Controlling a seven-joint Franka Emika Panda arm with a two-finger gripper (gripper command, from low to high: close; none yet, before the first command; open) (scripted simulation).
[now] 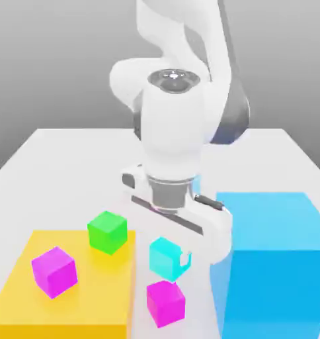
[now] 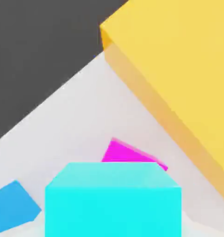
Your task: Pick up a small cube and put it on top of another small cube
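The small cyan cube (image 1: 164,257) sits between the fingers of my gripper (image 1: 168,258), which is shut on it; one fingertip (image 1: 185,259) shows at its right side. In the hand view the cyan cube (image 2: 113,200) is close up. The other small cube, hot-pink magenta (image 1: 165,302), rests on the white table just in front of the cyan one, nearer the exterior view's bottom edge. It also shows in the hand view as a pink cube (image 2: 131,154) just beyond the cyan one. The two cubes are apart.
A low yellow block (image 1: 30,311) on the exterior view's left carries a green cube (image 1: 108,232) and a violet-magenta cube (image 1: 54,271). A huge sky-blue cube (image 1: 275,265) stands close on the right. The yellow block (image 2: 178,69) and sky-blue cube (image 2: 12,209) flank the hand.
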